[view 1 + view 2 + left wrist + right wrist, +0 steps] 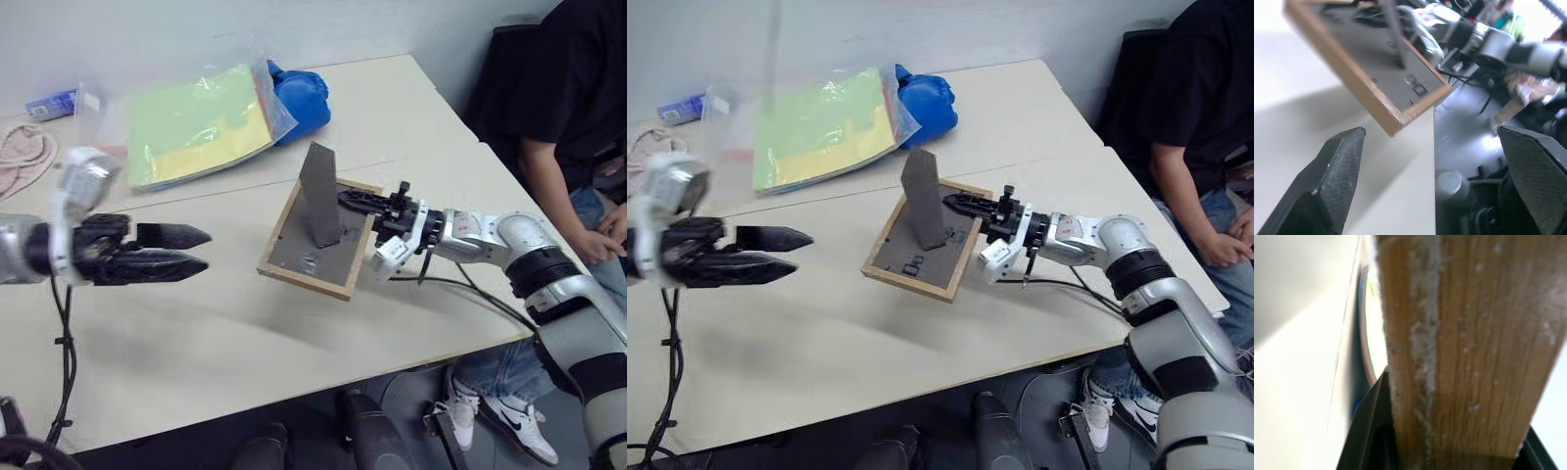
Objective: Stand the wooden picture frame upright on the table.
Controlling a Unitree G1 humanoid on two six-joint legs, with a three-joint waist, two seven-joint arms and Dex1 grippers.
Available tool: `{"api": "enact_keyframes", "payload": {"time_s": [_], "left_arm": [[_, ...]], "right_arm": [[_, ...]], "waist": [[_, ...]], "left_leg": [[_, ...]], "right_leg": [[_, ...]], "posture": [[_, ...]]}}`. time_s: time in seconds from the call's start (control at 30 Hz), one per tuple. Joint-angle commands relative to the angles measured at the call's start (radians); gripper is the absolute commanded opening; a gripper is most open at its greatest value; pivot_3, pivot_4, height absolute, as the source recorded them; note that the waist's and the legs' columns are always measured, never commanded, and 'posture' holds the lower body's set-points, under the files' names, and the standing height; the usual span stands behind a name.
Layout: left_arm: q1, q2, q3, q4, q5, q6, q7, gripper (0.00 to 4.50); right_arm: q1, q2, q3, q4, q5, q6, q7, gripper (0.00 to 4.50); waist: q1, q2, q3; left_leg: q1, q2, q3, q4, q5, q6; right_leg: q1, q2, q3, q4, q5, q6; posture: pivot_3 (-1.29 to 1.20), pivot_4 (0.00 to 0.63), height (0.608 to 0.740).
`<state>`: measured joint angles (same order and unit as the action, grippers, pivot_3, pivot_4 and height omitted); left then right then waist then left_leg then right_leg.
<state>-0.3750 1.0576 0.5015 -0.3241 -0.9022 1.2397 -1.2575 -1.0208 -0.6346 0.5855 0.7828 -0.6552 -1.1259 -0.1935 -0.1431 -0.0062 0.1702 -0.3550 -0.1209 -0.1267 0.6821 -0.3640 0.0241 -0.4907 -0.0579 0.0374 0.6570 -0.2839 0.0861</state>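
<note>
The wooden picture frame [318, 240] hangs back-up above the middle of my surface [196, 323], picture side down, its fold-out stand [319, 196] already sticking straight up from the dark back. My right pincer [364, 203] has closed on the frame's edge at about three o'clock, so I judge I am in the lifting step: grip taken, frame already raised.

My left pincer [181, 250] hangs well apart from the frame at nine o'clock, its fingers spread wide and holding nothing.

Next, as I see it, I must tip the gripped edge up and swing the frame round until its lower edge and the stand's foot both rest on the surface, slowly enough that the stand does not fold shut. My free pincer could steady the far side.

The head views give the whole layout, with the clear bag of coloured paper [196, 122] at eleven o'clock and a person [578, 127] seated at two o'clock. My right wrist view alone shows the pale wood grain wedged between my fingers, confirming the grip; my left wrist view shows the frame's near corner [1393, 125] hanging close to the surface's edge.
</note>
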Motion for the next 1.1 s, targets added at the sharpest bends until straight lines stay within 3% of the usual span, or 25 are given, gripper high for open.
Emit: {"api": "enact_keyframes", "payload": {"time_s": [0.03, 0.07, 0.13, 0.23, 0.4, 0.67, 0.8, 0.97, 1.0, 1.1], "left_arm": [[0.127, -0.061, 0.078, -0.185, 0.034, -0.126, 0.09, 4.5], [0.146, -0.093, 0.079, -0.211, 0.041, -0.156, 0.132, 4.5], [0.149, -0.161, 0.069, -0.236, 0.063, -0.22, 0.221, 4.5], [0.126, -0.233, 0.04, -0.236, 0.122, -0.316, 0.338, 4.5], [0.144, -0.232, 0.023, -0.218, 0.109, -0.346, 0.381, 4.5], [0.14, -0.207, -0.017, -0.182, 0.106, -0.385, 0.39, 4.5], [0.126, -0.196, -0.04, -0.163, 0.106, -0.399, 0.389, 4.5], [0.11, -0.179, -0.068, -0.123, 0.095, -0.394, 0.372, 4.5], [0.105, -0.176, -0.074, -0.115, 0.093, -0.392, 0.37, 4.5], [0.09, -0.162, -0.088, -0.1, 0.088, -0.395, 0.358, 4.5]], "right_arm": [[0.168, 0.06, -0.051, -0.301, 0.918, 0.471, 0.7, 1.16], [0.213, 0.069, -0.087, -0.413, 1.113, 0.682, 0.834, 1.15], [0.259, 0.071, -0.141, -0.544, 1.338, 0.994, 0.966, 1.15], [0.3, 0.074, -0.194, -0.623, 1.473, 1.287, 1.052, 1.15], [0.335, 0.172, -0.275, -0.551, 1.486, 1.496, 1.068, 1.15], [0.406, 0.283, -0.29, -0.447, 1.29, 1.461, 1.137, 1.15], [0.431, 0.288, -0.309, -0.446, 1.218, 1.428, 1.182, 2.52], [0.449, 0.224, -0.325, -0.511, 1.181, 1.523, 1.228, 4.23], [0.456, 0.192, -0.326, -0.536, 1.173, 1.545, 1.241, 4.48], [0.467, 0.0, -0.392, -0.647, 1.175, 1.61, 1.321, 4.48]], "waist": [[0.001, 0.0, 0.0], [0.007, 0.001, 0.0], [0.027, 0.002, 0.001], [0.07, 0.002, 0.001], [0.114, 0.002, 0.001], [0.117, 0.001, 0.001], [0.116, 0.001, 0.001], [0.116, 0.001, 0.001], [0.118, 0.001, 0.001], [0.134, 0.002, 0.001]], "left_leg": [[0.003, 0.004, 0.0, 0.001, -0.001, 0.001], [0.005, 0.007, 0.0, 0.001, -0.002, 0.001], [0.002, 0.01, -0.001, 0.007, -0.008, 0.002], [0.001, 0.012, -0.001, 0.014, -0.013, 0.001], [0.002, 0.013, 0.001, 0.016, -0.015, 0.0], [0.002, 0.013, 0.003, 0.017, -0.015, 0.0], [0.002, 0.013, 0.003, 0.017, -0.015, 0.0], [0.002, 0.013, 0.003, 0.017, -0.015, 0.0], [0.002, 0.013, 0.002, 0.017, -0.015, 0.0], [0.002, 0.012, 0.002, 0.018, -0.015, 0.0]], "right_leg": [[0.008, 0.001, -0.004, -0.002, 0.0, -0.001], [0.011, 0.002, -0.005, -0.004, 0.0, -0.001], [0.012, 0.006, -0.007, -0.003, 0.002, -0.002], [0.013, 0.01, -0.006, -0.004, 0.004, -0.001], [0.013, 0.011, -0.005, -0.004, 0.004, -0.001], [0.012, 0.011, -0.005, -0.004, 0.004, -0.002], [0.012, 0.011, -0.005, -0.003, 0.004, -0.002], [0.012, 0.011, -0.005, -0.003, 0.004, -0.002], [0.012, 0.011, -0.005, -0.003, 0.004, -0.002], [0.013, 0.01, -0.005, -0.004, 0.004, -0.002]], "posture": [[0.0, 0.15, 0.74], [0.0, 0.15, 0.74], [0.0, 0.15, 0.74], [0.0, 0.15, 0.74], [0.0, 0.15, 0.74], [0.0, 0.15, 0.74], [0.0, 0.15, 0.74], [0.0, 0.15, 0.74], [0.0, 0.15, 0.74], [0.0, 0.15, 0.74]]}}
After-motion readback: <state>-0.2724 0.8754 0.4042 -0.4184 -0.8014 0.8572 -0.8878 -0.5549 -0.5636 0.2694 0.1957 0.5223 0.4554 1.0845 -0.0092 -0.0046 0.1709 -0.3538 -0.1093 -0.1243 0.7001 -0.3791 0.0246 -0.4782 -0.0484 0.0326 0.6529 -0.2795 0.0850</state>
